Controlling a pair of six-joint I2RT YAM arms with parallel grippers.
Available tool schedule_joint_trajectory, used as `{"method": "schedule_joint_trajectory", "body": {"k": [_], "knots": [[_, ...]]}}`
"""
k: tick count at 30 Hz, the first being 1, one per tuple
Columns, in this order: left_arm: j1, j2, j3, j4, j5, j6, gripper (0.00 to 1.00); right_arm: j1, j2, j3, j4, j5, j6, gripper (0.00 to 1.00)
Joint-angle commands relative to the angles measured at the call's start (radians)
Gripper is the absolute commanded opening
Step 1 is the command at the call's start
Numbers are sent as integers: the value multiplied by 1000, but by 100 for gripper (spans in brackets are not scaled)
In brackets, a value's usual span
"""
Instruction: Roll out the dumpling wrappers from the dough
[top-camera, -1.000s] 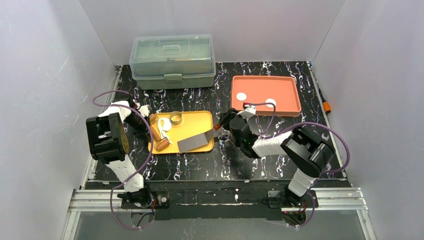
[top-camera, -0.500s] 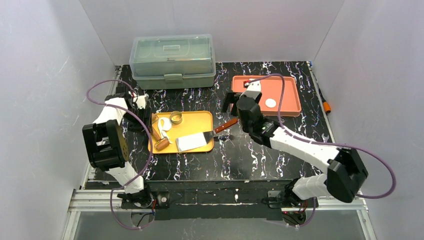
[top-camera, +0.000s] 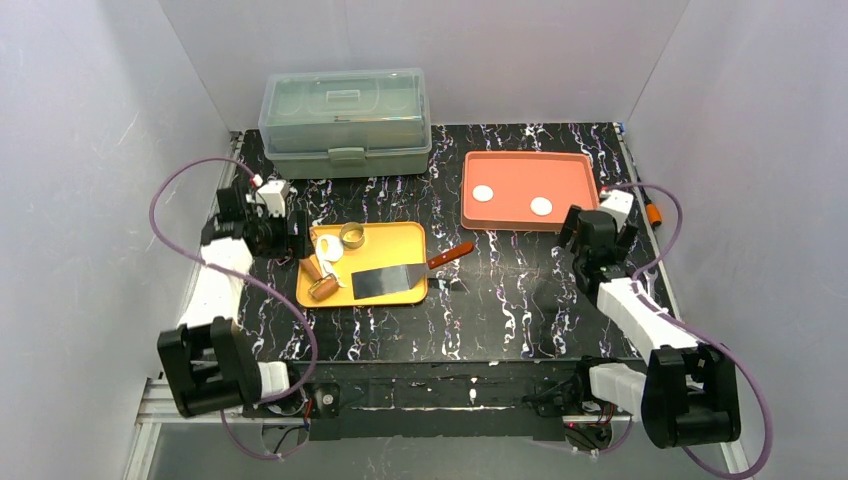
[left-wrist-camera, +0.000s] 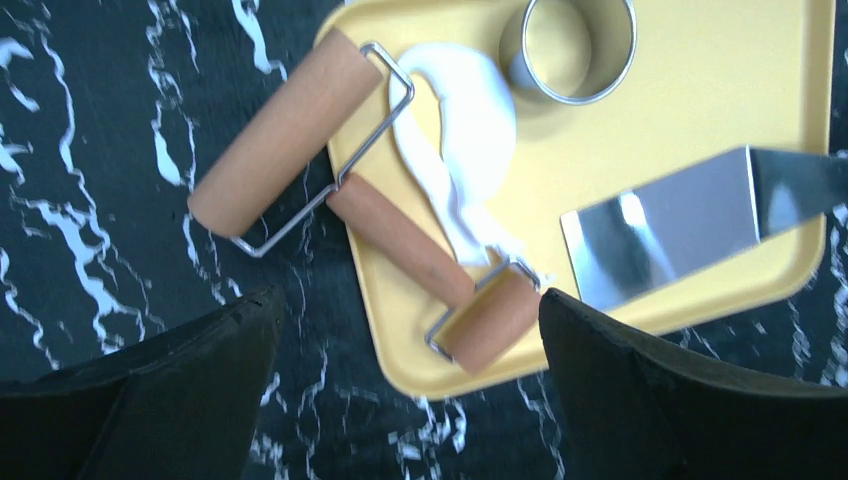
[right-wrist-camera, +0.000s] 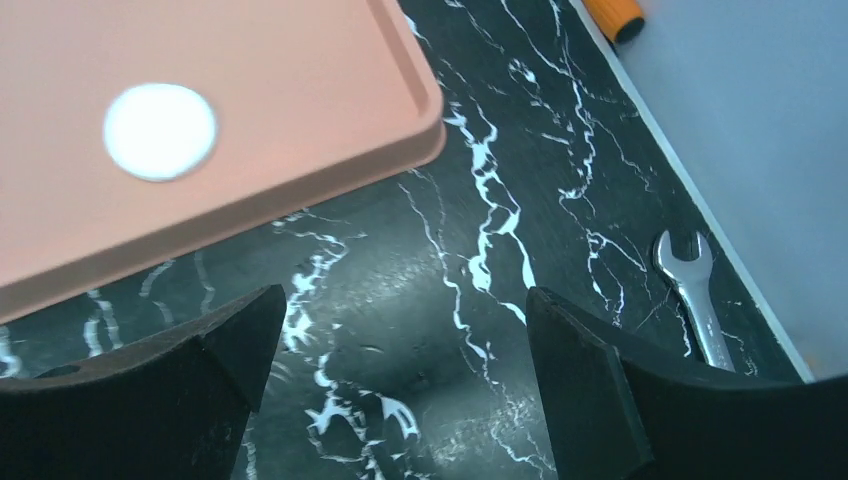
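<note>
Looking down from the top view, we see the dough (top-camera: 328, 250) lying ragged on the yellow tray (top-camera: 400, 245), between the metal ring (top-camera: 352, 236) and the wooden roller (top-camera: 318, 280), with the spatula (top-camera: 385, 282) blade close by. Two dumpling wrappers (top-camera: 483, 193) sit apart on the orange tray (top-camera: 575, 170).

At the left wrist, we find the left jaws spread wide and empty above the dark surface (left-wrist-camera: 100, 150) by the yellow tray's corner; the dough touches the roller's handle.

At the right wrist, the right jaws stand wide, holding nothing, just off the orange tray's corner. One wrapper lies on that tray, and a wrench (right-wrist-camera: 695, 300) lies near the wall.
</note>
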Motion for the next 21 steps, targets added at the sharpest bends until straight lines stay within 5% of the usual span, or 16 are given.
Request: {"method": "schedule_joint_trajectory", "body": {"k": [1,6,21], "knots": [[2,-159,-237,432,4,-63,98,-37,-34,-157,373,-47,-23,98],[0,-303,-558,897,-120,-178,98,-51,-89,-388,765,-79,-134,99],[-1,-244,-723,1133,-110,-227,98,-71,-24,-463,855,-26,-152,98]]}}
